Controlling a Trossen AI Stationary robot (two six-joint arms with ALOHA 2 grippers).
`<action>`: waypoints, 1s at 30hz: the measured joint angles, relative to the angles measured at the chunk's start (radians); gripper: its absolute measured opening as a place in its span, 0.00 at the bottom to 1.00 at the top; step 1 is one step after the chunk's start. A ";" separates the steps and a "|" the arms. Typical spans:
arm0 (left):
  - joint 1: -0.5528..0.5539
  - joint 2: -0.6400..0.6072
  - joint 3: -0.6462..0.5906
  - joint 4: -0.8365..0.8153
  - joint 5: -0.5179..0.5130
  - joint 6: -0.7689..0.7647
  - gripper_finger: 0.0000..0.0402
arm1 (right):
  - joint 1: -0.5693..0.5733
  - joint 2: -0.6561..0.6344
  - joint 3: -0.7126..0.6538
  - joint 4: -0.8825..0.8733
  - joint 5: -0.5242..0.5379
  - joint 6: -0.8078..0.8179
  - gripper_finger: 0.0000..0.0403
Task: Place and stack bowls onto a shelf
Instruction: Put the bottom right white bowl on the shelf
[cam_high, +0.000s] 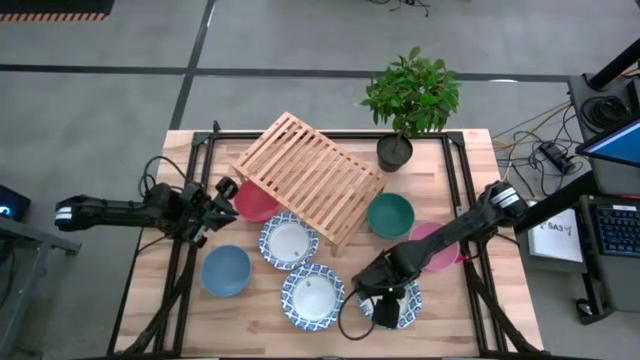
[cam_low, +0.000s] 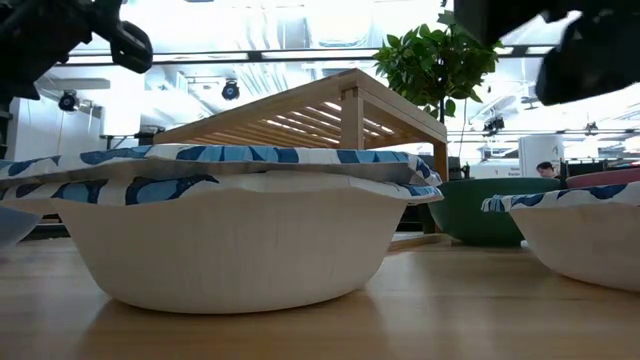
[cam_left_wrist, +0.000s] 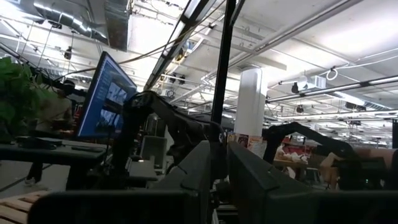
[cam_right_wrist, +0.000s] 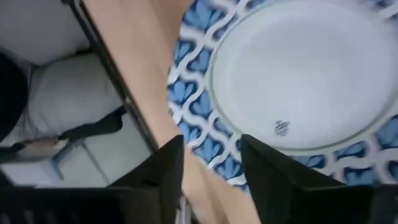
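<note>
Right gripper (cam_high: 392, 303) hovered, fingers parted and holding nothing, over patterned bowl (cam_high: 404, 305) at table's (cam_high: 470, 200) five o'clock. Left gripper (cam_high: 222, 194) waited at nine o'clock beside red bowl (cam_high: 254, 204), fingers nearly together, empty. Shelf (cam_high: 308, 175) lay at twelve o'clock.

Bowls (cam_high: 288, 242): seven. Shelf (cam_high: 308, 176): one. Potted plant (cam_high: 408, 100): one.

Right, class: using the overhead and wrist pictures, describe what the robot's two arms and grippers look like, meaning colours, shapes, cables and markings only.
Both arms are dark, slim and jointed. The left arm carries a white band near its outer end; the right arm has a white collar at one joint. A black cable loops beside the right gripper. The left gripper is black and knobbly. Up close, the right gripper's fingers are flat, dark and squared-off.
</note>
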 joint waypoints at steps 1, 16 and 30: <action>0.000 0.002 0.000 0.000 0.000 0.000 0.10 | 0.001 0.005 0.000 0.000 -0.002 0.009 0.41; 0.000 0.003 0.000 -0.001 0.000 0.012 0.10 | 0.244 0.002 0.017 0.125 0.367 0.197 0.45; 0.000 0.003 0.000 -0.001 -0.027 0.015 0.10 | 0.322 0.030 0.016 0.153 0.481 0.278 0.45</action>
